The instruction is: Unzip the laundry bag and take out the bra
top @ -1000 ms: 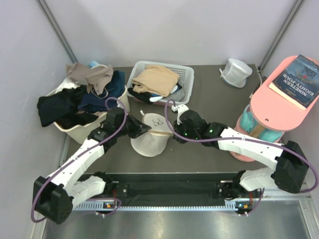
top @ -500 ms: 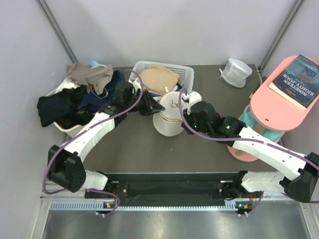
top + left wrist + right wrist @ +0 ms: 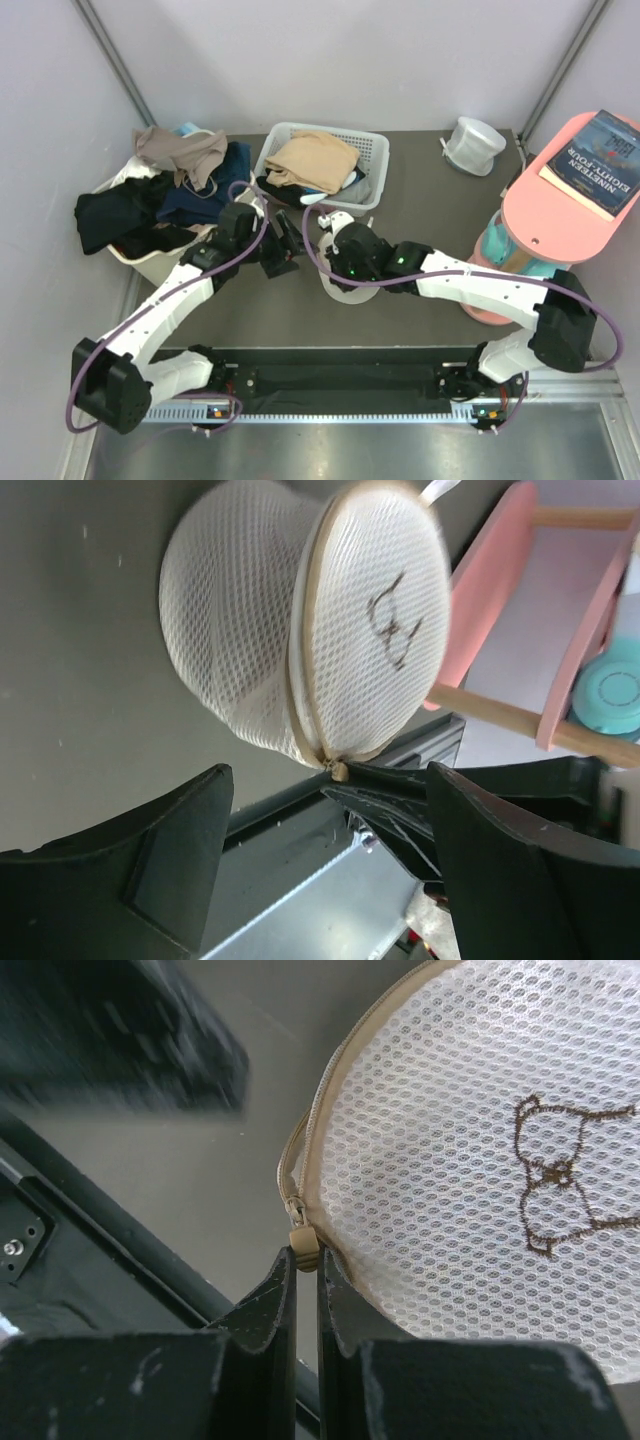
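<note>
The laundry bag (image 3: 250,630) is a pale mesh dome whose round face carries a bear drawing (image 3: 395,620). In the top view it is held up over the table, mostly hidden under my right arm (image 3: 338,291). My right gripper (image 3: 306,1256) is shut on the tan zipper pull (image 3: 304,1244) at the bag's seam. My left gripper (image 3: 330,775) stands open just left of the bag, its fingers (image 3: 160,860) apart on either side of the pull and touching nothing. The zip is parted only a short way near the pull. The bra is hidden.
A white basket (image 3: 372,150) with a beige garment stands behind the bag. A tub of dark clothes (image 3: 170,200) is at the back left. A greyish round pouch (image 3: 473,143) is at the back right. A pink stand (image 3: 560,205) carrying a book (image 3: 605,150) is on the right.
My left gripper has opened, let go of the bag and drawn back left. The bag has come down from its raised spot near the basket, with the right gripper still on the zipper pull.
</note>
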Controlling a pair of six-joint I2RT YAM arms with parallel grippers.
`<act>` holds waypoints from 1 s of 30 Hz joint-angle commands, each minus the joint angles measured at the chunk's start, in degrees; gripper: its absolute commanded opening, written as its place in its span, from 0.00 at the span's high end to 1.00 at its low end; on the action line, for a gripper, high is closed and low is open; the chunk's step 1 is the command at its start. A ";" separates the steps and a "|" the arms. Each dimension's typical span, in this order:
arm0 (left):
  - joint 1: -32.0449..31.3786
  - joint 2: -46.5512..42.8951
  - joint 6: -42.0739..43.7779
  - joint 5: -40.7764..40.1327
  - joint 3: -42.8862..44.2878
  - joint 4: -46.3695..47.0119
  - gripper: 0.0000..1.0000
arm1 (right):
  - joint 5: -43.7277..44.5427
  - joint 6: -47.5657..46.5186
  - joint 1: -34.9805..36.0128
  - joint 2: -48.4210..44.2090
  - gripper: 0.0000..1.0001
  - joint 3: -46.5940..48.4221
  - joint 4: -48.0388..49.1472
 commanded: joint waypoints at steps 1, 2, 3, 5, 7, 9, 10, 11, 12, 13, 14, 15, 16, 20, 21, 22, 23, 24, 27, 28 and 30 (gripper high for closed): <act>-3.78 -1.41 -5.78 -1.40 -4.45 4.49 0.18 | -2.02 -0.73 0.96 1.10 1.00 5.52 4.05; -5.27 -1.23 -6.13 -1.84 -4.63 5.20 0.18 | -2.19 -0.64 1.14 1.27 1.00 5.79 4.05; -5.89 -1.06 -6.74 -2.54 -4.72 5.99 0.19 | -2.19 -0.64 1.14 1.28 1.00 5.88 4.13; -7.12 0.35 -7.01 -3.08 -4.72 6.79 0.19 | -2.28 -0.47 1.31 1.19 1.00 5.79 4.31; -7.66 2.01 -7.01 -3.34 -4.28 7.31 0.23 | -2.02 -0.20 1.58 1.01 1.00 5.70 4.22; -8.18 2.98 -7.45 -3.60 -4.28 8.19 0.29 | -1.84 -0.03 1.75 0.58 1.00 5.53 4.14; -8.27 3.77 -7.71 -3.61 -4.36 8.98 0.38 | -1.75 0.15 1.75 0.40 1.00 5.44 4.05; -8.45 4.04 -7.80 -3.87 -4.28 9.94 0.42 | -1.75 0.06 1.84 0.31 1.00 5.27 4.13; -8.45 4.22 -7.98 -4.30 -4.19 10.21 0.44 | -1.75 0.06 1.93 -0.04 1.00 5.18 3.87; -8.45 4.57 -7.89 -4.83 -3.93 10.39 0.47 | -1.75 0.32 2.10 -0.22 1.00 5.18 3.52; -8.45 4.74 -7.80 -5.62 -3.75 10.39 0.53 | -1.67 0.41 2.10 -0.39 1.00 4.74 3.35; -8.45 5.09 -7.54 -5.89 -3.58 10.48 0.57 | -1.84 0.68 2.19 -1.09 1.00 4.39 3.34; -8.45 5.45 -7.45 -5.98 -3.31 10.39 0.61 | -1.75 1.20 2.19 -1.44 1.00 3.95 3.34; -8.45 5.63 -6.75 -7.37 -2.61 9.25 0.77 | -0.97 2.61 2.19 -4.43 1.00 0.52 2.55; -8.36 5.45 -6.49 -7.82 -2.52 8.64 0.79 | -0.79 2.70 2.19 -4.96 1.00 0.08 2.12; -8.36 5.36 -6.22 -8.35 -2.52 8.55 0.83 | -0.53 3.22 2.19 -5.57 1.00 -1.05 1.85; -8.27 5.27 -6.05 -8.79 -2.61 8.46 0.86 | -0.09 3.31 2.19 -6.88 1.00 -1.67 1.33; -8.27 5.27 -5.96 -8.79 -2.61 8.37 0.89 | 0.00 3.66 2.19 -7.51 1.00 -2.20 1.06; -8.10 5.53 -5.69 -8.88 -2.52 8.28 0.91 | 0.62 4.11 2.19 -9.71 1.00 -3.87 -0.34; -8.01 5.62 -5.61 -8.88 -2.43 8.28 0.91 | 0.79 4.19 2.11 -10.06 1.00 -4.40 -0.87; -7.83 5.80 -5.26 -8.88 -2.34 8.28 1.00 | 0.97 4.11 2.19 -11.20 1.00 -4.84 -2.36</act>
